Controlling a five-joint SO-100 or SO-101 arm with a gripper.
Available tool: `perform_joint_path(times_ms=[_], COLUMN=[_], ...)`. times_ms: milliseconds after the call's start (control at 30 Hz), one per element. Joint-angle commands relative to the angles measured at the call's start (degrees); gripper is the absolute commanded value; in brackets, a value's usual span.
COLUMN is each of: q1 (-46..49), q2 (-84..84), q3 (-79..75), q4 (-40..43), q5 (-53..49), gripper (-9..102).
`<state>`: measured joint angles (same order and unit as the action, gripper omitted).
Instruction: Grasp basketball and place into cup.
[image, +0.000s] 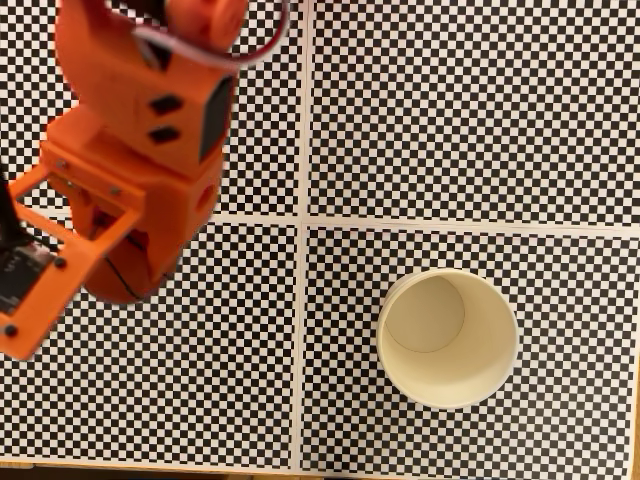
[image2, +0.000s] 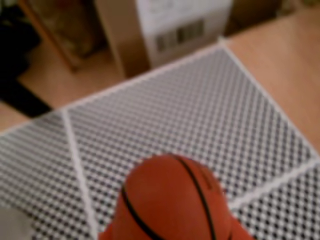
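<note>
The small orange toy basketball (image2: 172, 200) with black curved seam lines sits large at the bottom of the wrist view, its rounded top rising over the checkered surface, with bits of orange at its lower edges on both sides where the gripper seems to hold it. In the fixed view a rounded orange shape shows beneath the arm at the left, but whether that is the ball or part of the arm cannot be told. The wide round cream-white paper cup (image: 448, 340) with a thin rolled rim stands upright at the lower right of the fixed view, its plain inside open, well apart from the arm. The black-and-white checkered mat (image: 450, 120), crossed by white lines, covers the table; nothing lies between the arm and the cup. Beyond the mat's edge in the wrist view there is pale wooden floor (image2: 280, 55) and a blurred cardboard box (image2: 165, 30) bearing a white label. The boxy orange robot arm (image: 140, 150) reaches down from the upper left of the fixed view, tilted toward the lower left. The gripper (image2: 172, 235) appears closed around the ball, though its fingers are barely visible.
</note>
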<state>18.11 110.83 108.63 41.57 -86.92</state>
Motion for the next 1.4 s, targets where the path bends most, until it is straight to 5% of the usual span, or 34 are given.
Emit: perform_joint_path(times_ms=[0,433,1367], q1=[-3.4,-17.1,-32.7], q2=[4.4,9.3,-1.7], q3=[-1.8,-1.3,3.1], q4=[-0.9,-0.9,-22.6], q5=[-0.2,2.6,11.2], gripper=[0,0,0])
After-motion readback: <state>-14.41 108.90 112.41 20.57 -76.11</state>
